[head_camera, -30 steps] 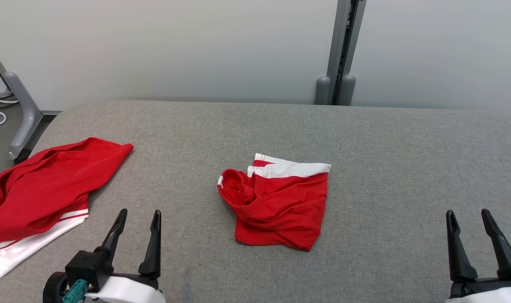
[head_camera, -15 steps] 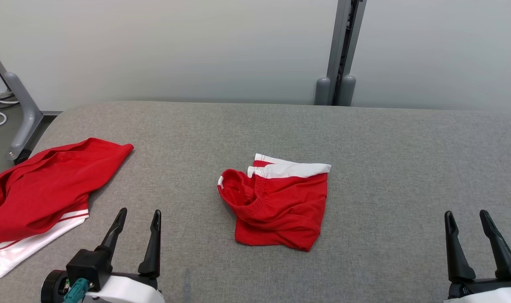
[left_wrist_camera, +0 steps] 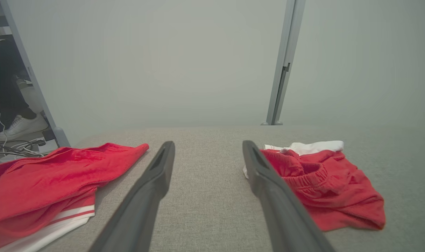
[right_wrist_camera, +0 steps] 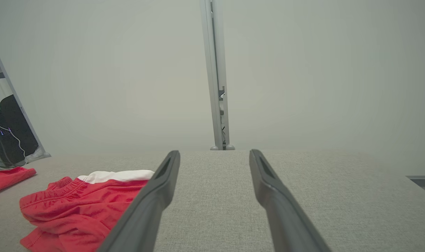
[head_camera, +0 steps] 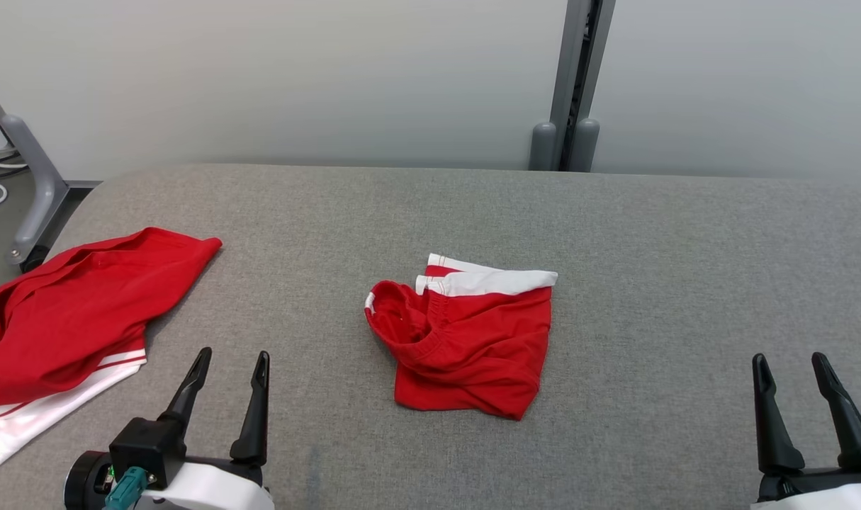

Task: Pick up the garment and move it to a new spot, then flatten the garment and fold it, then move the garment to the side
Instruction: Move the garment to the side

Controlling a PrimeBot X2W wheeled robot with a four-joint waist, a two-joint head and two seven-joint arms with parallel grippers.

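Note:
A red garment (head_camera: 473, 347) with a white band lies bunched in a rough square at the middle of the grey table (head_camera: 650, 234), elastic waist turned toward the left. It also shows in the left wrist view (left_wrist_camera: 324, 196) and the right wrist view (right_wrist_camera: 79, 206). A second, larger red garment (head_camera: 69, 319) with white trim sprawls at the table's left edge (left_wrist_camera: 51, 182). My left gripper (head_camera: 233, 354) stands open near the front edge, between the two garments and touching neither (left_wrist_camera: 208, 145). My right gripper (head_camera: 789, 358) is open at the front right, well apart from the cloth (right_wrist_camera: 214, 154).
A grey upright post (head_camera: 572, 85) rises behind the table against a pale wall. A grey frame leg (head_camera: 37, 191) and cables stand off the left end, where a person's white shoe (left_wrist_camera: 21, 126) rests on the floor. The table's right end (right_wrist_camera: 422, 180) drops off.
The head view has shifted slightly, so everything sits a little higher in it. Both garments and both open grippers have stayed where they were.

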